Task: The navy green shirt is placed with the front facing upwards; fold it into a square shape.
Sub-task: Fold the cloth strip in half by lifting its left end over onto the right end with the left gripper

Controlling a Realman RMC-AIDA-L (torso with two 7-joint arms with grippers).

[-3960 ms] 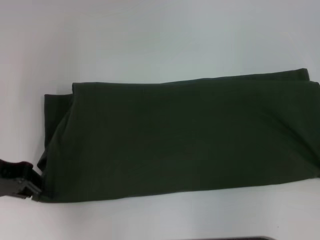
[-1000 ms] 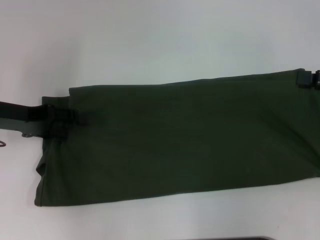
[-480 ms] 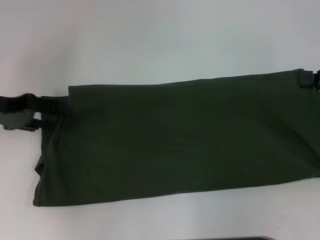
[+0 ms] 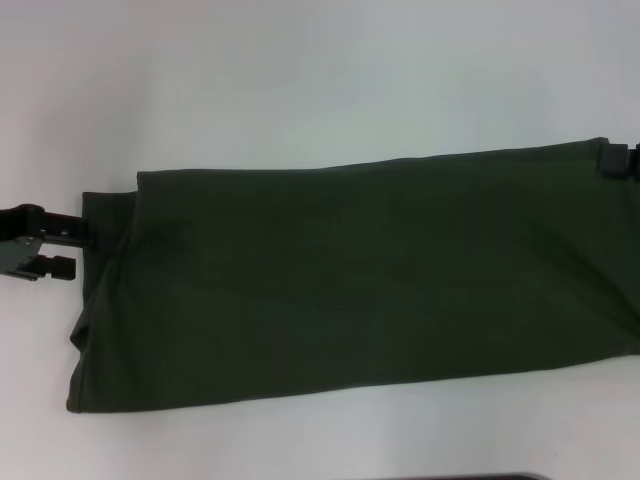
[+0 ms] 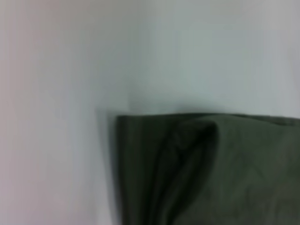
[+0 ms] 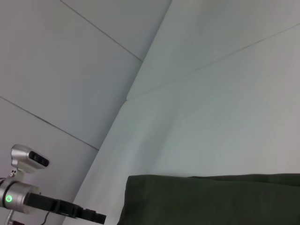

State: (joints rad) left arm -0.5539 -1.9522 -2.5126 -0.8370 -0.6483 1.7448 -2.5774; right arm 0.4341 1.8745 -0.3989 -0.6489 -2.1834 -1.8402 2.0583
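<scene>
Lying flat as a long folded band across the white worktop (image 4: 300,70), the dark olive-green cotton shirt (image 4: 360,275) is flanked by the left end effector (image 4: 68,250), fingers parted and empty, just beside its left edge; the right end effector (image 4: 620,160) is seen at the far right corner, grip undeterminable.

Shirt (image 4: 360,275) runs off the head view's right edge, so its right end can't be seen. It lies folded into a long band: chest lettering and collar label are hidden. Right hand (image 4: 618,160) is cut by the same edge, only a dark stub shows at the shirt's far corner; open or closed, can't tell. Left hand (image 4: 62,248) has its body cut off at the left edge. Left wrist view is blurred, fold layers at the shirt's corner unclear.
</scene>
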